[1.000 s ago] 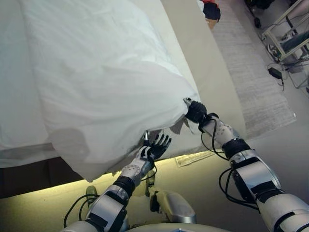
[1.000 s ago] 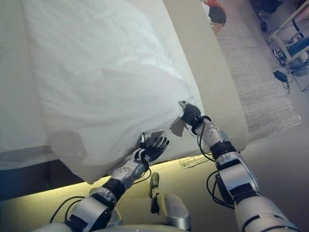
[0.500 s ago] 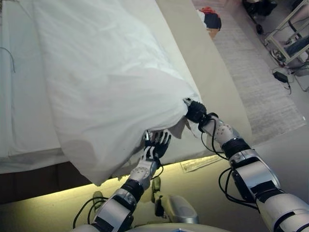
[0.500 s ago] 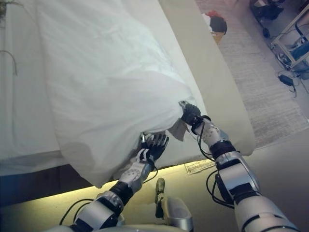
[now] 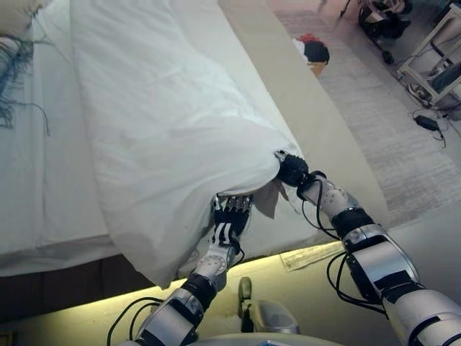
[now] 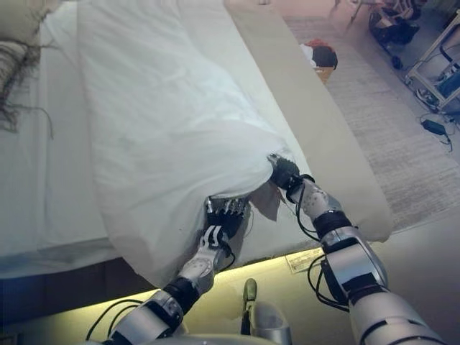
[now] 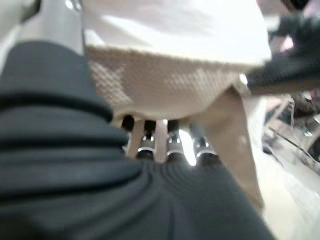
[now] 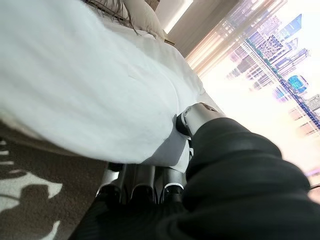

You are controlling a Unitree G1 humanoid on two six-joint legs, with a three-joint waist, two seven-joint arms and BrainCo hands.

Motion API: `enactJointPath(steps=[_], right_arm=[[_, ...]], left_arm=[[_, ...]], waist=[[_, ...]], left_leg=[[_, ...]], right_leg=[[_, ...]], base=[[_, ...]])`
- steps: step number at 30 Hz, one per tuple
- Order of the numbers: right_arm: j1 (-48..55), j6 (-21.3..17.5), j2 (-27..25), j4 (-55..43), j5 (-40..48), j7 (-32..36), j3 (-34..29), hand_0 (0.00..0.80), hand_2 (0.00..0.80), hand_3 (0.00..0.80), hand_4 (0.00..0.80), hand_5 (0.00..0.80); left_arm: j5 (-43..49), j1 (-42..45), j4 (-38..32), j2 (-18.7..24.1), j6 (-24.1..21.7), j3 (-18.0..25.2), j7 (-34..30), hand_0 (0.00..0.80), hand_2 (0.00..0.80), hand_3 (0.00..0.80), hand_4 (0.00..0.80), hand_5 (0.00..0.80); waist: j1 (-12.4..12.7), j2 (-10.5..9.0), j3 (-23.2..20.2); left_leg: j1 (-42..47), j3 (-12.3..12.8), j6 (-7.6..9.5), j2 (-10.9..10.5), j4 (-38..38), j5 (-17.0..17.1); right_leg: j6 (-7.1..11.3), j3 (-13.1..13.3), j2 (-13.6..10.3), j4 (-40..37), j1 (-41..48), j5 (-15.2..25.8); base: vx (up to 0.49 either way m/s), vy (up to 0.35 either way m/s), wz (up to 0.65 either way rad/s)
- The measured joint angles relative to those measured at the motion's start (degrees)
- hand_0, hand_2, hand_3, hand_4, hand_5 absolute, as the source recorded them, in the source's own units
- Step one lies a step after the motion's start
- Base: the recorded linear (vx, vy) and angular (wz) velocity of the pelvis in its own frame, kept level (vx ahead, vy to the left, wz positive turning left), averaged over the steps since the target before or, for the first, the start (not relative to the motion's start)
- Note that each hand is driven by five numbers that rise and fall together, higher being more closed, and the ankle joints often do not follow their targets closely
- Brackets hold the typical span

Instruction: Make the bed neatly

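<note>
The right hand (image 5: 292, 170) stays clamped on the duvet (image 5: 173, 137) corner at the bed (image 5: 43, 180) foot. The left hand (image 5: 229, 220), fingers straight, has reached up under the lifted hem, probably to grip it and spread the duvet.

A pale grey rug (image 5: 374, 122) covered the floor along the bed's right side. On it, near the far end, sat a small basket (image 5: 314, 59) with dark and red things inside. Farther right stood a white metal trolley (image 5: 432, 61), with a black adapter (image 5: 427, 122) and its cables lying on the floor just beside it.
</note>
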Motion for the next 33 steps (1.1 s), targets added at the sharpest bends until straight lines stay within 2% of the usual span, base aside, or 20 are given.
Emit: enactJointPath(steps=[6,11,22,24,33], right_arm=[[0.2,1.3,0.0,0.8,-1.8,0.6,0.0,0.8,0.8,0.8,0.8,0.8],[0.3,2.0,0.2,0.8,-2.2,0.9,0.0,0.8,0.8,0.8,0.8,0.8],[0.5,2.0,0.6,0.8,-3.2,0.9,0.0,0.8,0.8,0.8,0.8,0.8],[0.6,2.0,0.9,0.8,-3.2,0.9,0.0,0.8,0.8,0.8,0.8,0.8],[1.8,2.0,1.2,0.8,-3.2,0.9,0.0,0.8,0.8,0.8,0.8,0.8]], left_arm=[[0.0,-0.2,-1.0,0.0,-2.8,0.5,0.6,0.0,0.0,0.0,0.0,0.0],[0.0,-0.2,-2.6,-0.1,-5.1,1.2,2.4,0.0,0.0,0.0,0.0,0.0],[0.0,-0.1,-2.3,-0.2,-4.9,2.7,3.1,0.0,0.0,0.0,0.0,0.0],[0.0,-0.1,-2.0,-0.2,-5.0,2.7,3.1,0.8,0.8,0.8,0.8,0.8],[-0.1,0.2,-0.2,-0.1,-5.9,3.9,3.2,0.8,0.8,0.8,0.8,0.8]], waist=[[-0.1,1.55,-1.7],[-0.1,1.8,-2.1],[0.0,1.87,-3.0],[0.0,1.84,-3.3],[0.0,1.8,-4.2]], left_leg=[[1.9,0.2,0.07,-0.2,-1.1,0.0],[3.3,1.0,0.08,-0.2,-1.7,0.0],[3.9,1.2,-0.05,-0.2,-2.2,0.1],[4.3,1.3,0.07,-0.2,-2.4,0.1],[4.3,1.3,0.07,-0.1,-2.4,0.1]], right_leg=[[0.28,0.0,0.0,-0.6,1.7,-0.2],[0.36,0.2,0.0,-0.8,2.6,-0.2],[0.46,0.2,0.1,-1.5,3.3,-0.1],[0.48,0.2,0.2,-1.7,3.6,-0.2],[0.47,0.2,0.3,-1.7,3.6,-0.1]], base=[[0.063,0.033,0.0],[0.011,0.005,-0.02],[0.001,0.0,0.0],[0.0,0.0,0.0],[0.0,0.0,0.0]])
